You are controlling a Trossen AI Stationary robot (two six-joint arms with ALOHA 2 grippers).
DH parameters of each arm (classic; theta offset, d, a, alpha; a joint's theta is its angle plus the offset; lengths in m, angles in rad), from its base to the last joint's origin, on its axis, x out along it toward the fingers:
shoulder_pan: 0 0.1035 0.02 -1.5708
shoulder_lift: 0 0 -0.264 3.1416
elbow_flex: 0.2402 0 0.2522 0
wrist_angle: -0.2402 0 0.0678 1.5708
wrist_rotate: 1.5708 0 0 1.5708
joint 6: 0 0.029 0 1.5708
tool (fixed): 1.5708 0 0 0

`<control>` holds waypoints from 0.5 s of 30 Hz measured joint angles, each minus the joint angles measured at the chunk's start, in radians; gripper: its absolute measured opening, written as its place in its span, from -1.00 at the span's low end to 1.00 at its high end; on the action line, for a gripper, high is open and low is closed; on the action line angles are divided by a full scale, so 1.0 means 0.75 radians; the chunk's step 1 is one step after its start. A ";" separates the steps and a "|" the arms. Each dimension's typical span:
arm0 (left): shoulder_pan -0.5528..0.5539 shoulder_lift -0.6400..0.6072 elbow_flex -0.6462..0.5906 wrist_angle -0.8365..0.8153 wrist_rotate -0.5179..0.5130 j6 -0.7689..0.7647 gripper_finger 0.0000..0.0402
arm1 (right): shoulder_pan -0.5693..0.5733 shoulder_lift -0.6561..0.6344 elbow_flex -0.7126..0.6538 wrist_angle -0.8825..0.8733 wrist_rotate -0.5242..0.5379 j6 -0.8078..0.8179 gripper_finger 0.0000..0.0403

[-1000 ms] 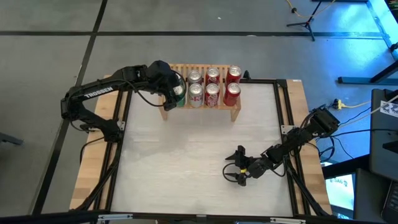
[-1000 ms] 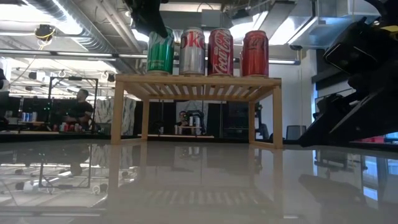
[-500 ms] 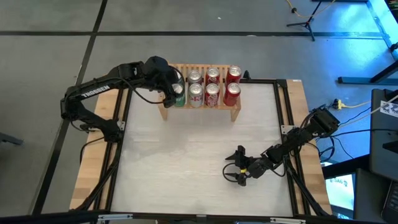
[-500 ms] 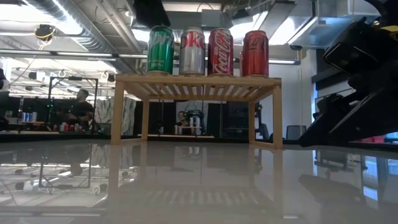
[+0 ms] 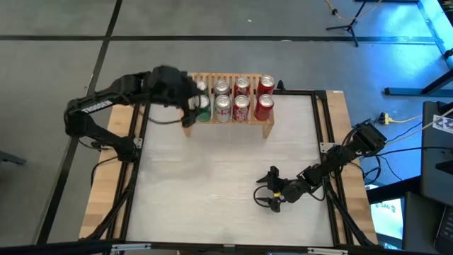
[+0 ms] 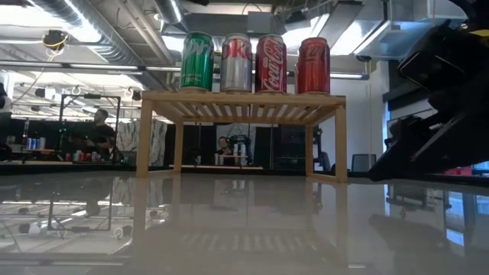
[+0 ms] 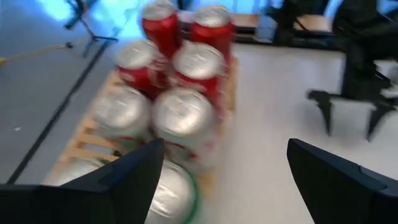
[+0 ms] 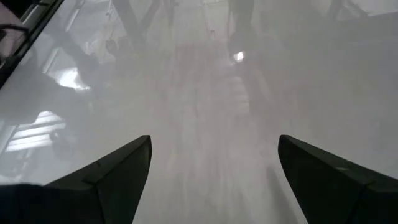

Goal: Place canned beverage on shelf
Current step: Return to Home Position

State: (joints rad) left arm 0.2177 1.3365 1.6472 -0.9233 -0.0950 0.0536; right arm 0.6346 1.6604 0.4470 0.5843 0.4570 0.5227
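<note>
The light-wood shelf (image 6: 241, 98) stands at the table's far edge, with several cans upright on its slats in two rows (image 5: 243, 98). In the near row, from the left, are a green can (image 6: 197, 61), a silver can (image 6: 237, 63) and two red cans (image 6: 270, 64). My left gripper (image 5: 190, 99) hovers open above the shelf's left end, over and behind the green can (image 7: 168, 196), touching nothing. My right gripper (image 5: 264, 190) is open low over the table's near right part, with nothing between its fingers (image 8: 214, 180).
The white tabletop (image 5: 212, 177) in front of the shelf is bare. A black frame (image 5: 322, 142) runs along the table's sides. In the low view my right arm (image 6: 435, 114) fills the right side. People sit in the room beyond the table.
My left gripper has risen from around the green can and drawn back toward the table's left edge, staying open. The green can stays upright on the shelf's left end. My right arm has kept still.
</note>
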 joint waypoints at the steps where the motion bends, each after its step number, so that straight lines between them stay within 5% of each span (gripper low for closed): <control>1: -0.037 -0.016 -0.028 0.000 -0.006 -0.020 0.64 | 0.000 0.000 0.000 -0.002 -0.015 0.000 0.71; 7: -0.363 -0.160 -0.376 0.172 -0.153 -0.188 0.64 | 0.000 0.000 0.000 0.006 -0.054 0.047 0.71; 15: -0.691 -0.328 -1.081 0.859 -0.218 -0.335 0.64 | -0.091 -0.053 0.000 0.063 -0.139 -0.107 0.64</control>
State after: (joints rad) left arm -0.3007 1.0906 0.8361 -0.2794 -0.2584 -0.1980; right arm 0.5662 1.6203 0.4472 0.6317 0.3524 0.4421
